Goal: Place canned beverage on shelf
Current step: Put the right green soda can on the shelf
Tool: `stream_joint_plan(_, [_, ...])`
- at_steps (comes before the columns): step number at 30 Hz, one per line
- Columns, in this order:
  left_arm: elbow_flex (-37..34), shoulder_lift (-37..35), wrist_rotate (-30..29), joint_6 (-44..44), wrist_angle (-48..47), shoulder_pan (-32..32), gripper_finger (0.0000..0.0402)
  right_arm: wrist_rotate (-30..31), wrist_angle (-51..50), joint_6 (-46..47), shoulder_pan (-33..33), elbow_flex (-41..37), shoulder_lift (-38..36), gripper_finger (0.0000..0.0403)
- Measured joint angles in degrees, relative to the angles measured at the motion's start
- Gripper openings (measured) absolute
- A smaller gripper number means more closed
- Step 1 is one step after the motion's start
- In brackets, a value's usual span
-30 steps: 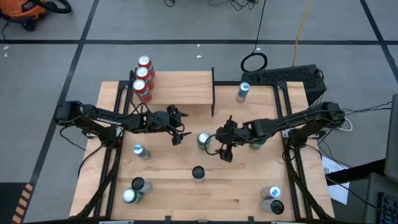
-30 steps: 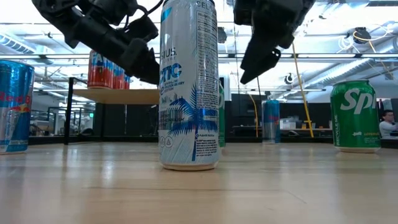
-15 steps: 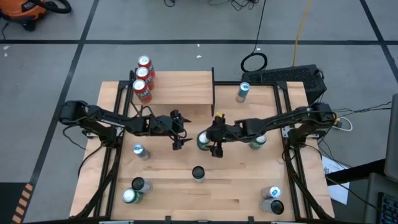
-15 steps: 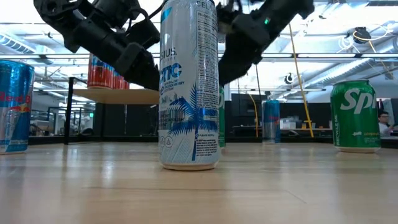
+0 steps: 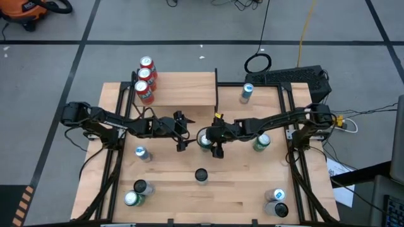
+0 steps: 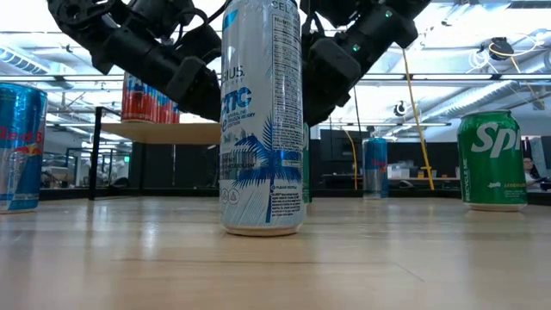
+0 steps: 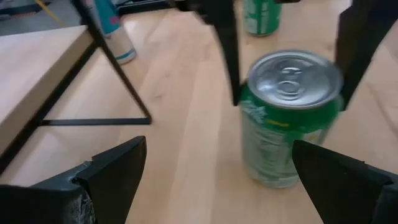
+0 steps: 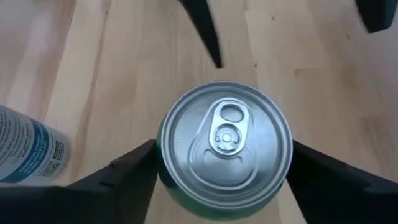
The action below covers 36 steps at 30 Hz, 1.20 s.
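Looking straight down past my right gripper (image 8: 217, 186), I see the green aluminium drinks can with the silver pull-tab lid (image 8: 224, 146) standing upright near the middle of the big wooden tabletop (image 5: 240, 183), well short of the small light-wood shelf with black metal uprights (image 5: 183, 89) at the far edge. My right fingers (image 8: 134, 171) are spread either side of its body, level with the upper wall; I can't tell whether they touch it, and the can isn't gripped yet.

I judge it a rigid but thin-walled cylinder, smooth and a bit slippery, likely full and moderately heavy, so I'd pinch the side wall below the rim, firm enough not to slip without denting it. Its long axis is vertical, lid up, tab opening facing toward my wrist.

My left gripper (image 5: 182, 131) hovers just beside it on the shelf side, fingers apart and holding nothing.
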Motion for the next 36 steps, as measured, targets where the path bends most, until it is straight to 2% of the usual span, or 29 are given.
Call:
stream_joint_plan(2, [0.0,-0.2,-2.2,0.0,-0.1,0.0,0.0397,0.0,0.0,0.6,0.0,0.0,0.0,0.0272])
stream_joint_plan(5, [0.0,-1.9,-6.7,0.2,-1.1,-0.2,0.0397,0.1,0.2,2.6,0.0,0.0,-0.3,0.0272])
stream_joint_plan(11, [0.0,-11.6,-12.8,1.3,-10.6,-1.4,0.0397,0.2,-1.9,5.4,0.0,3.4,-1.9,0.0272])
stream_joint_plan(17, [0.0,-21.1,-15.1,-1.6,-20.0,-2.5,0.0397,6.0,-10.1,3.6,-1.5,15.0,-2.1,0.0272])
stream_joint_plan(22, [0.0,-25.1,-15.5,-4.6,-26.7,-2.8,0.0397,6.1,-14.7,-0.2,-5.6,25.0,-1.4,0.0272])
stream_joint_plan(26, [0.0,-25.9,-18.3,-6.8,-30.2,-2.8,0.0397,4.0,-16.5,-0.6,-11.1,31.3,0.3,0.0272])
stream_joint_plan(31, [0.0,-25.9,-23.7,-9.9,-33.5,-2.8,0.0397,3.0,-20.4,-0.6,-18.2,40.7,6.2,0.0272])
stream_joint_plan(36, [0.0,-25.9,-25.6,-11.5,-36.0,-2.8,0.0397,-0.2,-25.1,-0.9,-23.0,53.0,14.4,0.0272])
